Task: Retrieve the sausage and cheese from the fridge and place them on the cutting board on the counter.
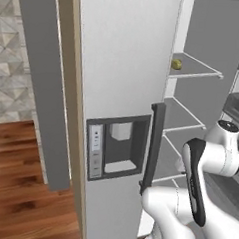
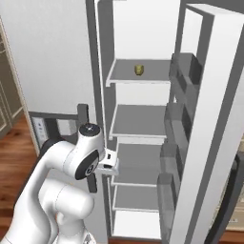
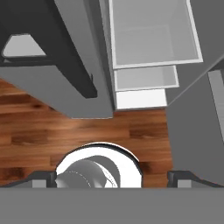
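Grey fridge (image 1: 125,57) is seen with its right door swung open, white shelves (image 2: 140,121) exposed down the middle of the right base view. Cheese (image 2: 138,69) is spotted as a small yellowish-olive lump on the top visible shelf, near the upper centre of that frame; in the left base view the same cheese (image 1: 176,64) is tucked at the shelf's left end, upper right of centre, just past the closed door's edge. Water dispenser (image 1: 121,146) is set into the closed left door, centre of the left base view, with a dark handle (image 1: 153,146) just beside it on the right. Door bins (image 2: 178,124) are stacked along the open door at the right of the right base view.

End effector (image 3: 112,178) is pointed down at the wood floor (image 3: 48,131), fingertips (image 3: 42,178) spread wide at the bottom corners of the hand view, nothing held between them. Lower shelves and the fridge bottom are seen at the top of that view.

White arm (image 2: 71,181) is folded up in front of the lower shelves, well below the cheese.
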